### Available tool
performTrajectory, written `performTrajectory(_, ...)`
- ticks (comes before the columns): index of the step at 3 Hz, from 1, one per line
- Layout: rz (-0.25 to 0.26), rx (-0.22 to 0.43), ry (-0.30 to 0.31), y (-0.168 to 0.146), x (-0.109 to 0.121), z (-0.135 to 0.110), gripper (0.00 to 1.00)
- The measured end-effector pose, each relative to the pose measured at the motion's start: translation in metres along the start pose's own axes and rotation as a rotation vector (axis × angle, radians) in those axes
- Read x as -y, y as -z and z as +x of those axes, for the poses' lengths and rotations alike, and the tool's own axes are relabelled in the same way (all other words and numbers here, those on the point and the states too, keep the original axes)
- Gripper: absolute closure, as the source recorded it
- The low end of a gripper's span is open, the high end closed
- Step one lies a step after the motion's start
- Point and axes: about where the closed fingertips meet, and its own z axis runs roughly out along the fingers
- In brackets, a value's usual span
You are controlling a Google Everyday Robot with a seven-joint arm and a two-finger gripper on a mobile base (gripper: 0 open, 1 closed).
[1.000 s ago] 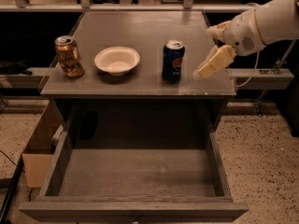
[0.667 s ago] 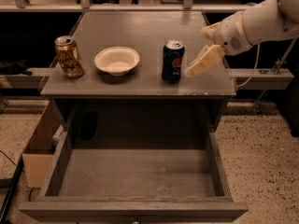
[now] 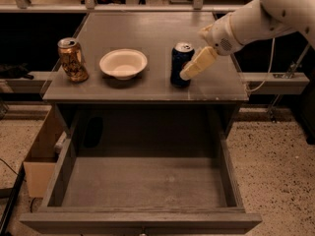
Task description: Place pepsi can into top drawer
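– Grey wood fills my screen: the top drawer [image 3: 142, 181] is pulled right out, flat bottom bare, nothing in it. So the drop itself isn't done.
– And up on the cabinet top [image 3: 147, 33]?
– My arm [image 3: 256, 18] reaches in from the upper right. Left of it sit a white bowl [image 3: 123, 63] and a gold-brown can [image 3: 73, 59], both well clear of my line. The pepsi can [image 3: 179, 63] stands upright near the front edge, right above the open drawer.
– Have you got it?
– Not that I can confirm. The gripper [image 3: 197, 65] is pressed in at the can's right side, touching or just beside it. By my reading I'm at the grasp; lift, carry forward, lower and release are all left.
– Wide or narrow?
– Wide. The can's far side is hidden, and the gripper overlaps its right edge. The arm is also cut off at the frame's corner, and the drawer front runs off the bottom.
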Motion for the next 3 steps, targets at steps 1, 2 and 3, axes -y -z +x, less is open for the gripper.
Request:
performTrajectory(1,-0.018,0.004,-0.006,-0.024,-0.003,-0.007,0.0)
performTrajectory(2,-0.031,0.03,-0.051,-0.037,-0.008,-0.006,0.0)
performTrajectory(3,-0.032,0.033,-0.055,-0.037,-0.008,-0.006,0.18)
